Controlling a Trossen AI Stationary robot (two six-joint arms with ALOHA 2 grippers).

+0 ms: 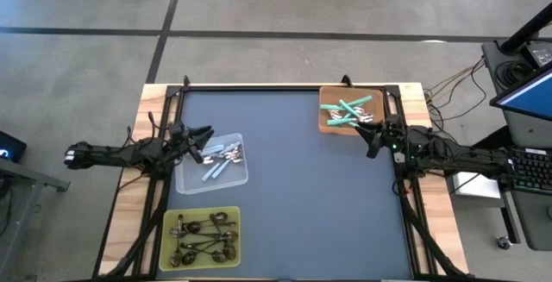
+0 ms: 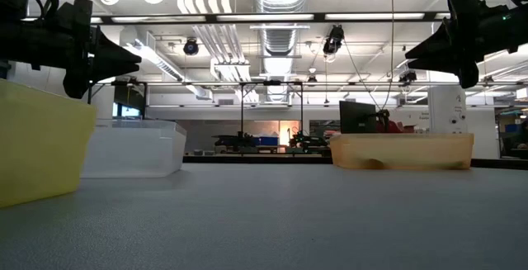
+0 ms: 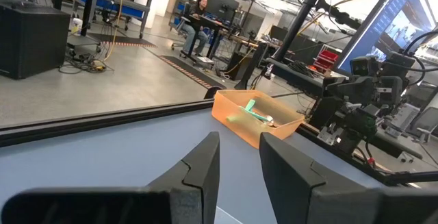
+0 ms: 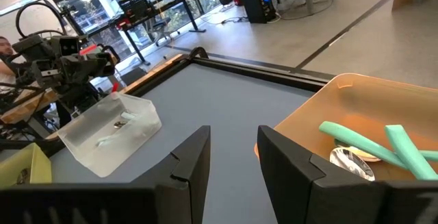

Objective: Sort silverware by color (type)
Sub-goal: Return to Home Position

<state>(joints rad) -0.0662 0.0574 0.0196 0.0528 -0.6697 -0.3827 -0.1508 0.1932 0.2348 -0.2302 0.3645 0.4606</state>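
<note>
Bare mat point(image 1: 302, 187) lies between my left gripper point(image 1: 207, 141) and right gripper point(image 1: 369, 140), both parted and empty; teal-handled spoons point(image 1: 349, 109) lie just beside the right.

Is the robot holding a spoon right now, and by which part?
Nothing is held. The dark left gripper and dark right gripper are both open, with nothing between their fingers.

Spoons point(image 1: 205, 241) lie in the front-left tray point(image 1: 169, 257), the tray behind it point(image 1: 191, 184) and the far-right tray point(image 1: 326, 96).
</note>
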